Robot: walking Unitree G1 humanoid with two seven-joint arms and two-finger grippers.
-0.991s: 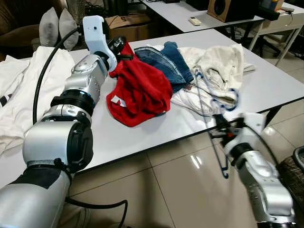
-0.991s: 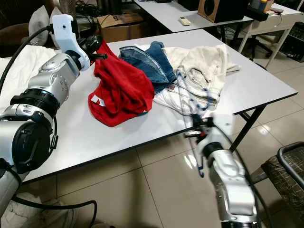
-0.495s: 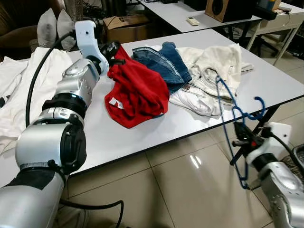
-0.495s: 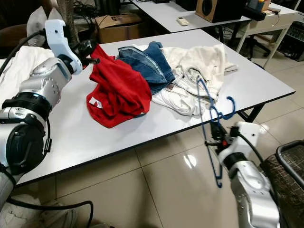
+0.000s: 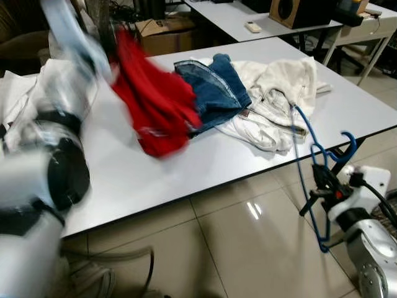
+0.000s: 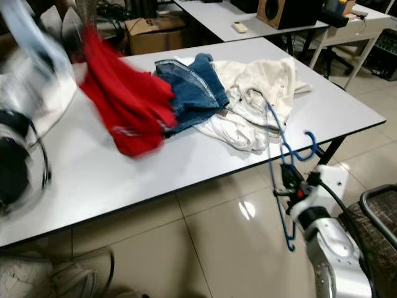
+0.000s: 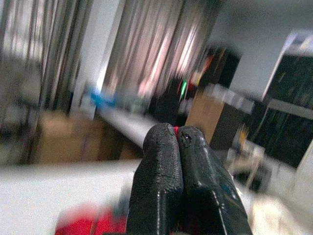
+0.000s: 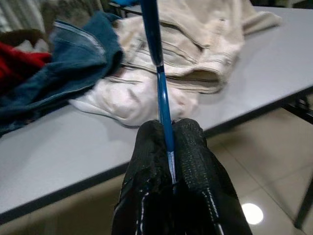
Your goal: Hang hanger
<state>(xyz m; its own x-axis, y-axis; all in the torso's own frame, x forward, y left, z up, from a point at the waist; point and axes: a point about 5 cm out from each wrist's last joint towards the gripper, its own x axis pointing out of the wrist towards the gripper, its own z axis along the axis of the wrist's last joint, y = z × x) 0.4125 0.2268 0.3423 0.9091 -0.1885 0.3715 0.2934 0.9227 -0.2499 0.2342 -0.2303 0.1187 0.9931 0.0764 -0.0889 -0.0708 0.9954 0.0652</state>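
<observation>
Right gripper (image 8: 168, 147) grips blue hanger (image 5: 313, 174) beside table (image 5: 217, 158).

Looks like an office or lab-type workroom used for laundry sorting. Big white table (image 5: 186, 161) on dark legs, glossy beige tile floor (image 5: 248, 248). Clothes piled on the table: red garment (image 5: 155, 105), jeans (image 5: 214, 93), cream tops (image 5: 279, 87). Second table (image 5: 248, 15) behind with a speaker (image 5: 298, 11) and a remote (image 5: 253, 27). Cardboard box (image 5: 164, 34) on the floor, cushions (image 6: 68, 28) far left, cables.
</observation>
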